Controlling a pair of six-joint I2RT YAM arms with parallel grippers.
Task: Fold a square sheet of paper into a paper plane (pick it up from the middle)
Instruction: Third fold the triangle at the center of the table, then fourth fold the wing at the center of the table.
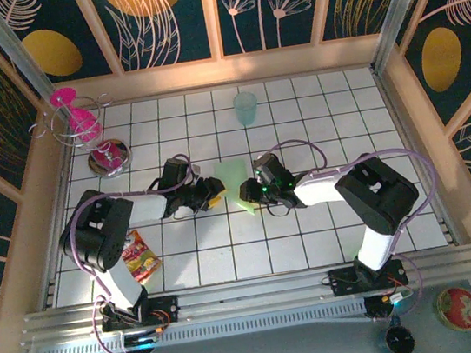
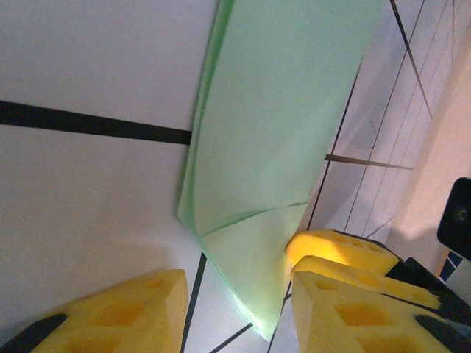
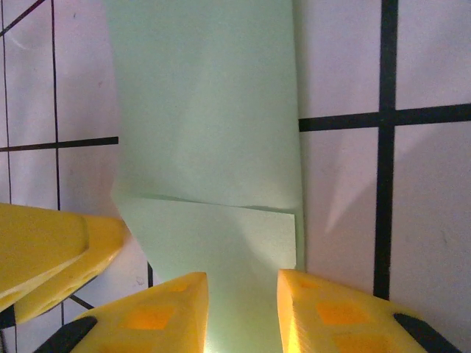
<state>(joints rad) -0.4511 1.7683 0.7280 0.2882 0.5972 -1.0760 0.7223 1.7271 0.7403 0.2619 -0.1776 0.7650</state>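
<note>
White tiled table [image 1: 331, 233] under patterned walls [image 1: 169, 19]; the half-folded sheet [image 1: 230, 180] lies mid-table between left gripper [image 1: 213, 199] and right gripper [image 1: 247, 198]. Left wrist: jaws part open, sheet's tip between. Right wrist: jaws parted astride the flap [image 3: 213, 235]; best press the crease flat, edges aligned.

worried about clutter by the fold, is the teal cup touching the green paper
No, the teal cup stands upright well behind the green paper, with a plain gap between the two.
</note>
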